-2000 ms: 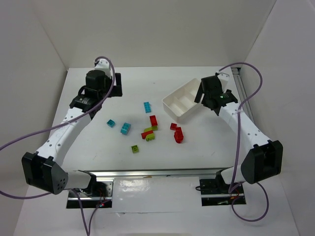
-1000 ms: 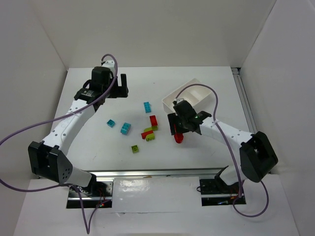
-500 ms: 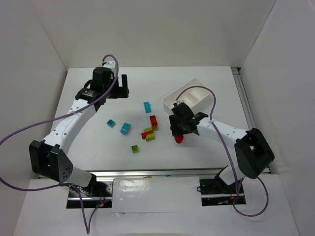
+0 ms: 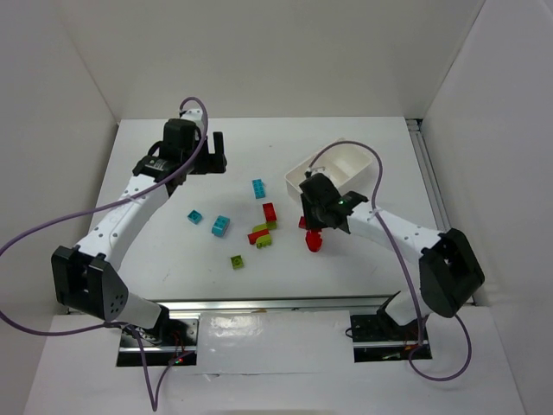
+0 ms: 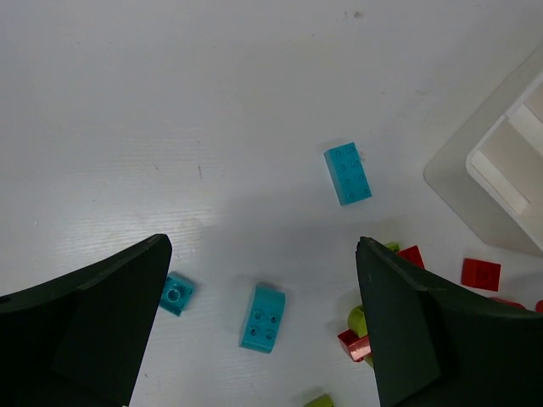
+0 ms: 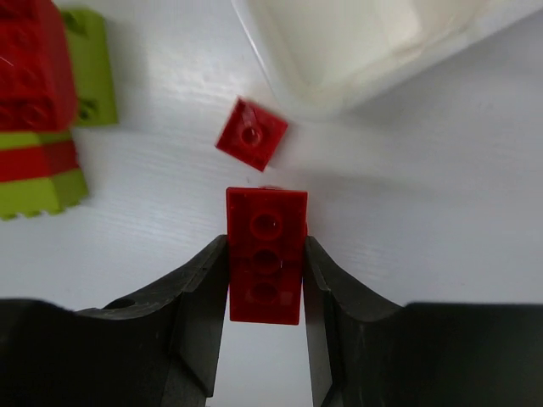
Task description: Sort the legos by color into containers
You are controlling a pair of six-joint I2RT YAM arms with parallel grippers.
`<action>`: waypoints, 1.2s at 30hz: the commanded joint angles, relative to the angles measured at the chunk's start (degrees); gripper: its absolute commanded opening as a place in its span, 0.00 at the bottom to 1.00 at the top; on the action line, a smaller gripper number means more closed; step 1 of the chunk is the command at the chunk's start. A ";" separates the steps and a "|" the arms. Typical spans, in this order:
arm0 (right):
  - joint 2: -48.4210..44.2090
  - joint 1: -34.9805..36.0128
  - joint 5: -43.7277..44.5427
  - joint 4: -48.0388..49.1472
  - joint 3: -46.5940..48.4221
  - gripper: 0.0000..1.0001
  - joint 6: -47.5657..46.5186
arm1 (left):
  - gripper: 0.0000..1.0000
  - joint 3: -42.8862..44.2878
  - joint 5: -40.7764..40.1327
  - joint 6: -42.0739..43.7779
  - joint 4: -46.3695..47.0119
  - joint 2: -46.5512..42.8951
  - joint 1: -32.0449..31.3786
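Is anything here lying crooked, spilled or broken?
The white tray sits skewed, its sides diagonal to the table edges. Otherwise nothing stands out: the right gripper holds a red brick squarely.

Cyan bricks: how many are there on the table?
3. One cyan brick lies just left of the white tray; a small one and a longer one lie together further left. None appears hidden.

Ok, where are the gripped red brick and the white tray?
gripped red brick (image 6: pixel 265 257): right wrist view, middle stud.
white tray (image 4: pixel 350 169): top external view, bare inside.
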 commanded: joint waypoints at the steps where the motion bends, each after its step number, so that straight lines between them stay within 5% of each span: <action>1: -6.33 0.59 6.45 -1.07 8.12 0.29 -1.88 | 1.00 0.44 -1.27 0.18 0.57 0.56 -0.23; 10: 4.20 -9.07 3.48 6.74 21.21 0.29 -7.43 | 1.00 0.26 4.32 -2.89 -0.31 2.66 -0.23; 19: 14.84 -10.31 -0.92 11.94 24.56 0.29 -8.05 | 1.00 0.26 8.74 -4.13 -3.30 4.34 -0.76; 21: 16.07 -10.31 -0.92 12.56 24.56 0.40 -7.53 | 1.00 0.26 8.04 -4.13 -3.30 4.34 -0.76; 24: 16.08 -10.84 -0.92 12.56 24.56 0.75 -7.52 | 1.00 0.26 7.51 -4.13 -3.30 4.34 -0.76; 30: 6.62 -10.22 2.15 10.99 20.80 0.76 -6.38 | 1.00 2.02 6.20 -3.52 -3.30 4.87 -0.76; 35: -5.17 -6.55 1.29 6.24 6.30 0.71 -3.13 | 1.00 2.55 4.26 -2.98 -3.30 4.87 -0.76; 36: -8.41 -5.66 0.75 5.71 4.02 0.79 -2.17 | 1.00 2.55 3.65 -2.98 -3.30 4.87 -1.28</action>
